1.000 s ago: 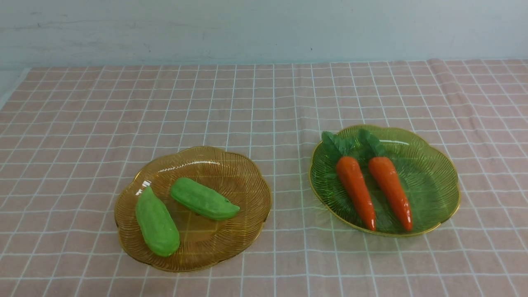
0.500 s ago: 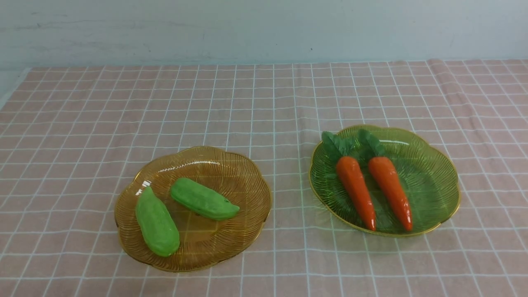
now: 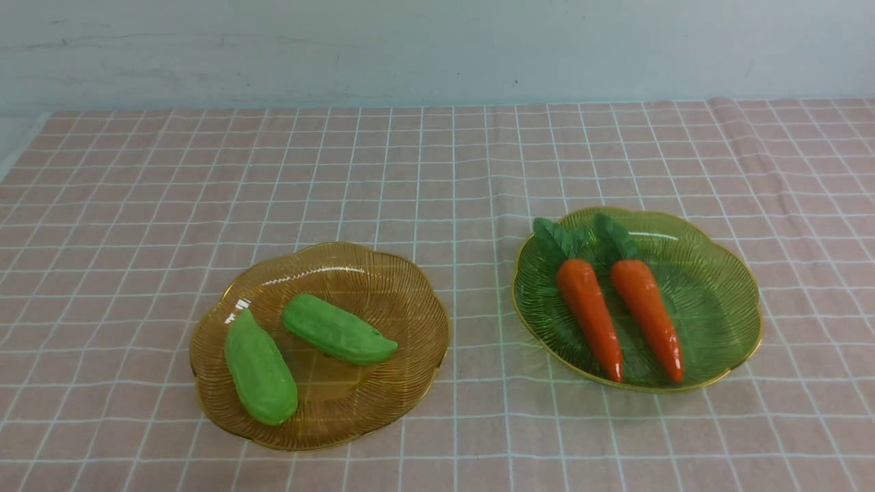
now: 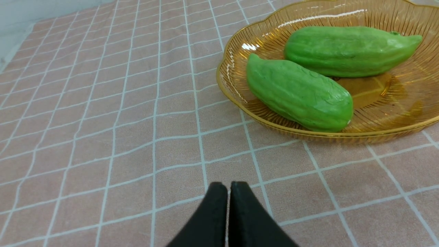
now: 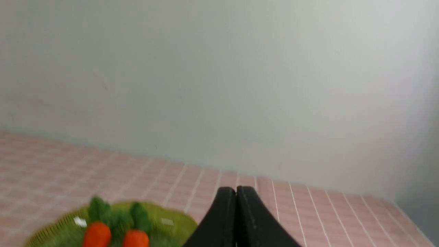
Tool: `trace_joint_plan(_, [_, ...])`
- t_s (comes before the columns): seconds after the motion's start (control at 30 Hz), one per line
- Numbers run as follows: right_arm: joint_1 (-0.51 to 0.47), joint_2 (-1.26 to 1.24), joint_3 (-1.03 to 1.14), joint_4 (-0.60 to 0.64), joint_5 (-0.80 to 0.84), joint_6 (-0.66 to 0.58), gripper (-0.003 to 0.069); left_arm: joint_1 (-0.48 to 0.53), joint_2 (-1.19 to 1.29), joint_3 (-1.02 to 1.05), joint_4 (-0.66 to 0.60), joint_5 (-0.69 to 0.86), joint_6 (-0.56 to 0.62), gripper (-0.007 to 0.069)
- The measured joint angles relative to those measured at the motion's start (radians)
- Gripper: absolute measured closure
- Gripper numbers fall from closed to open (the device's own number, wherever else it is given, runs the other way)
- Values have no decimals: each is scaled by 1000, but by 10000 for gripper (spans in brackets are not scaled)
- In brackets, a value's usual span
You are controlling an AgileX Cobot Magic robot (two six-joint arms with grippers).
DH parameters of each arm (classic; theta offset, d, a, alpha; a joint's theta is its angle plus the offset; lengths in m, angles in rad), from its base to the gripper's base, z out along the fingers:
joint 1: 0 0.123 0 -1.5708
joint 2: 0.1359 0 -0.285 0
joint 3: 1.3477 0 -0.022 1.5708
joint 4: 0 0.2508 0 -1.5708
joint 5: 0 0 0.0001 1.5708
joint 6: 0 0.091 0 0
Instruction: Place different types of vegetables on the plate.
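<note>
Two light-green bumpy gourds (image 3: pixel 260 367) (image 3: pixel 338 330) lie on an amber plate (image 3: pixel 403 287) at the front left. Two orange carrots (image 3: pixel 589 316) (image 3: pixel 646 314) with dark leafy tops lie side by side on a green plate (image 3: pixel 718 287) at the right. No arm shows in the front view. In the left wrist view my left gripper (image 4: pixel 228 187) is shut and empty over the cloth, short of the amber plate (image 4: pixel 236 85) and its nearer gourd (image 4: pixel 298 94). In the right wrist view my right gripper (image 5: pixel 236 192) is shut and empty, raised, with the carrots (image 5: pixel 97 235) low in the picture.
A pink checked cloth (image 3: pixel 437 171) covers the table up to a pale wall (image 3: pixel 437 48) at the back. The cloth's left edge (image 3: pixel 20 147) shows bare table beyond it. A fold runs along the cloth at the far right (image 3: pixel 735 130).
</note>
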Motion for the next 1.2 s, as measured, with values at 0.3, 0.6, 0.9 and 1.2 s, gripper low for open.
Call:
trace_joint_plan(0.3, [-147, -30, 299, -4, -31, 95, 674, 0, 0, 1, 0, -3, 0, 628])
trace_joint_plan(0.6, [-173, -30, 312, -1, -15, 196, 674, 0, 0, 2, 0, -3, 0, 628])
trace_joint_plan(0.9, [-175, -30, 312, -4, -15, 198, 674, 0, 0, 2, 0, -3, 0, 628])
trace_joint_plan(1.2, [-175, -30, 312, -4, -15, 199, 674, 0, 0, 2, 0, -3, 0, 628])
